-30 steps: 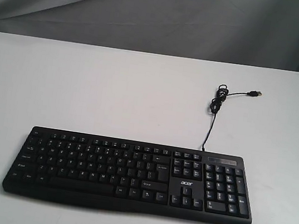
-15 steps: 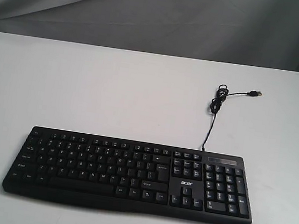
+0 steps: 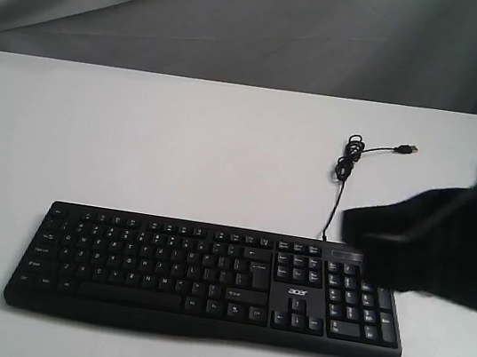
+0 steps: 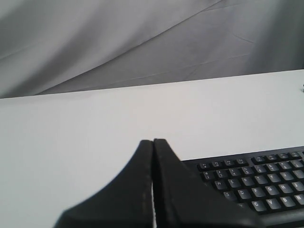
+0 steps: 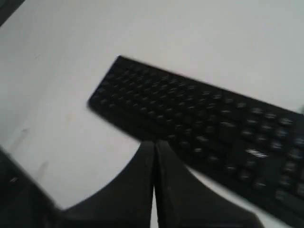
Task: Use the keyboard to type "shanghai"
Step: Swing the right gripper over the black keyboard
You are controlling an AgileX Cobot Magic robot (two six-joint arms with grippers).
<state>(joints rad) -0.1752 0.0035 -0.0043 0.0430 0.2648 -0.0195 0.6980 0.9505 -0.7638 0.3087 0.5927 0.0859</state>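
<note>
Soft, even light on my feeds; the keyboard [image 3: 206,277] throws only a thin shadow along its front edge. My right arm [image 3: 444,245] is a dark motion smear over the keyboard's number-pad end. My right wrist feed is blurred throughout.

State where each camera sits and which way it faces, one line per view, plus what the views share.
Exterior view: off the arms, on the typist's side, facing across the table toward the grey backdrop; the blurred right arm shows on the right.
Left wrist view: on the left arm, looking past the shut left gripper at one end of the keyboard.
Right wrist view: on the right arm, tilted down past the shut right gripper.
Shared: all three show the keyboard.
</note>
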